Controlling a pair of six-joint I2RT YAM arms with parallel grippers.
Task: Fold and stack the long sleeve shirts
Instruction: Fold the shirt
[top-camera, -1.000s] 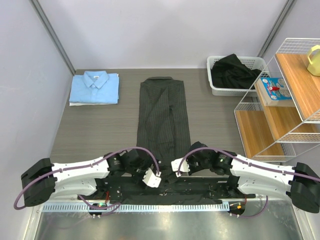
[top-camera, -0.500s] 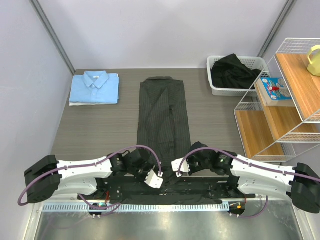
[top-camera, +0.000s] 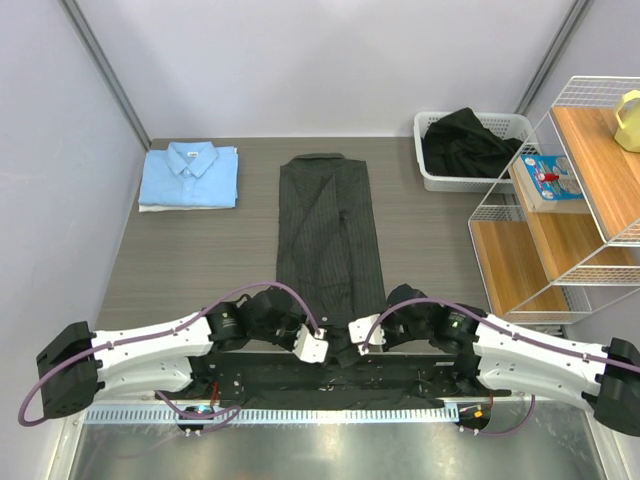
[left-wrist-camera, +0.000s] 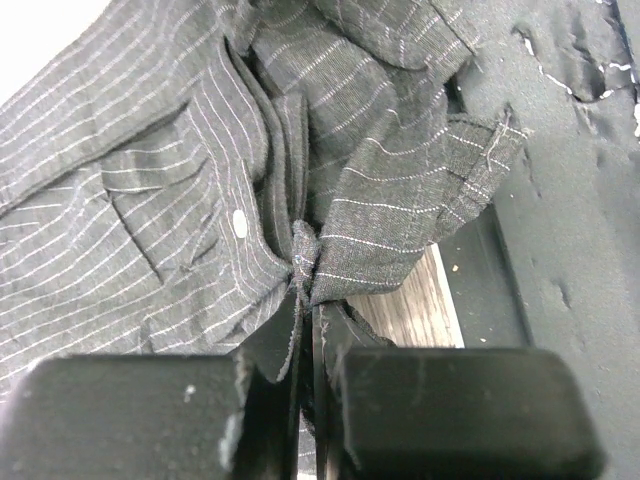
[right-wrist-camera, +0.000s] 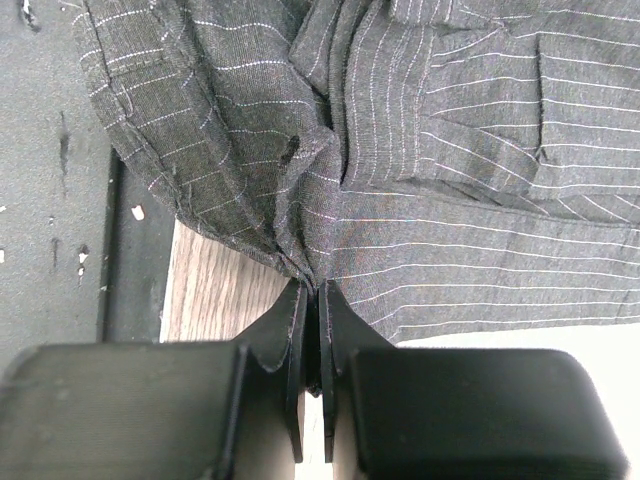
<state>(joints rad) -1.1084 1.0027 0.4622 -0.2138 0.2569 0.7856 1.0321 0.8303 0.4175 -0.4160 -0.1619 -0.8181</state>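
you had two shirts: blue shirt (top-camera: 190, 175) folded far left, pinstripe shirt (top-camera: 328, 230) laid out in the middle — its near hem pinched tight in left gripper (left-wrist-camera: 305, 308) and right gripper (right-wrist-camera: 312, 293).

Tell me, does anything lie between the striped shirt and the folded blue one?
Nothing visible does: only bare table separates the pinstriped shirt from the light blue shirt at far left. The left gripper and right gripper both pinch its near end.
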